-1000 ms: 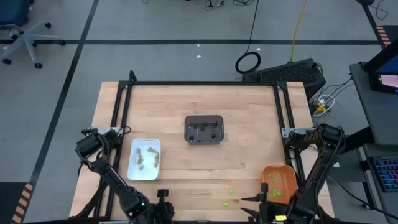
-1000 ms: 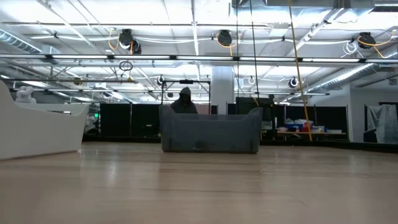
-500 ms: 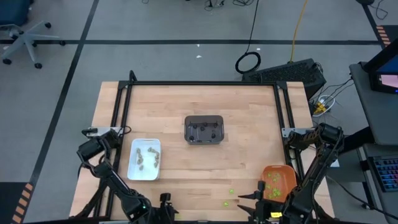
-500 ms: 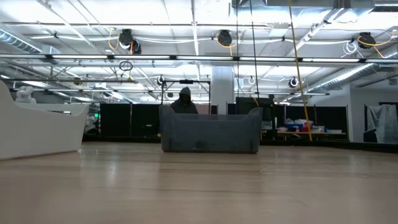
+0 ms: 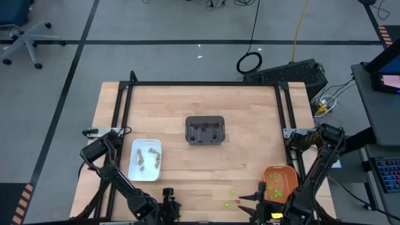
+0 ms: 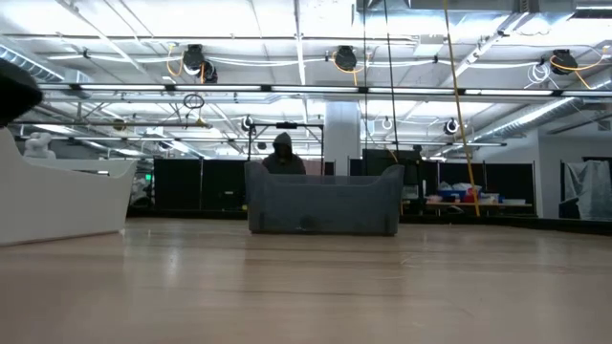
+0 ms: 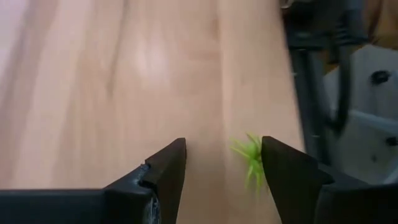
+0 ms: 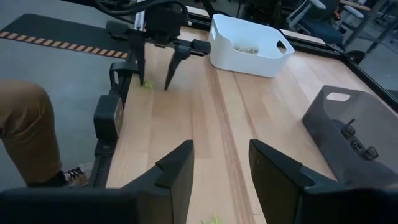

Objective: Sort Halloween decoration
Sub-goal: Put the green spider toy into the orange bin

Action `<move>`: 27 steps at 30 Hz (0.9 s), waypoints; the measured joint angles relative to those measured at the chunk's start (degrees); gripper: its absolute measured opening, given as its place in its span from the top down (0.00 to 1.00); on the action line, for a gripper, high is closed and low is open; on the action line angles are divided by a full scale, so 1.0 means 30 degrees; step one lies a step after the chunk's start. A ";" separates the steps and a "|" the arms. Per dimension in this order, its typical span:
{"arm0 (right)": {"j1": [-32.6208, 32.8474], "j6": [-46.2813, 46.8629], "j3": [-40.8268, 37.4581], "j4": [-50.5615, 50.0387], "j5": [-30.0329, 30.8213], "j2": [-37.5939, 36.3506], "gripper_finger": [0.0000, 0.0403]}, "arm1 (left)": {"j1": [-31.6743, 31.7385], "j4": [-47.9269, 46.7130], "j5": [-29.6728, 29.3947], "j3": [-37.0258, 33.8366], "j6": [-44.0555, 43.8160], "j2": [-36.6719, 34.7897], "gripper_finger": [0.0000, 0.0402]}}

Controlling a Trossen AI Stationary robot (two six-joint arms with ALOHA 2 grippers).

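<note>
At the bottom edge of the high view, left of centre, my left gripper (image 5: 167, 199) hangs low over the wooden table (image 5: 250, 156), fingers spread apart and empty; its wrist view shows a lime-green trinket (image 7: 250, 160) on the boards just inside one fingertip, whether touching I cannot tell. My right gripper (image 5: 253, 201) sits at the bottom edge right of centre, fingers parted with nothing between them. From the right wrist view the left gripper (image 8: 155, 79) stands fingertips-down near the table's edge, the green piece (image 8: 147, 83) by one tip. More loose green trinkets (image 5: 232, 193) lie on the boards near the bottom centre of the high view, close to my right gripper. Orange tray (image 5: 287, 177) at lower right holds green pieces. White tray (image 5: 156, 170) at lower left holds pale tan pieces (image 5: 142, 159). Dark grey tray (image 5: 205, 119) at centre holds dark pieces (image 5: 208, 131). Low view: grey tray (image 6: 323, 203) at middle, white tray (image 6: 57, 196) at left. A person's leg and shoe (image 8: 28, 134) show beside the table in the right wrist view.
</note>
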 joint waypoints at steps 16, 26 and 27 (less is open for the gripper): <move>-0.0802 -0.1354 0.0000 -0.0140 0.0019 -0.0015 0.65 | 0.2316 -0.5094 -0.2735 -0.0020 0.1519 -0.2626 0.49; -0.1166 -0.1364 0.0000 -0.0172 0.0008 -0.0015 0.65 | 0.1951 -0.5109 -0.1854 -0.0666 -0.0309 -0.3002 0.49; -0.1207 -0.1365 0.0000 -0.0167 0.0008 -0.0015 0.65 | 0.1951 -0.5126 -0.1703 -0.0740 -0.0367 -0.3002 0.49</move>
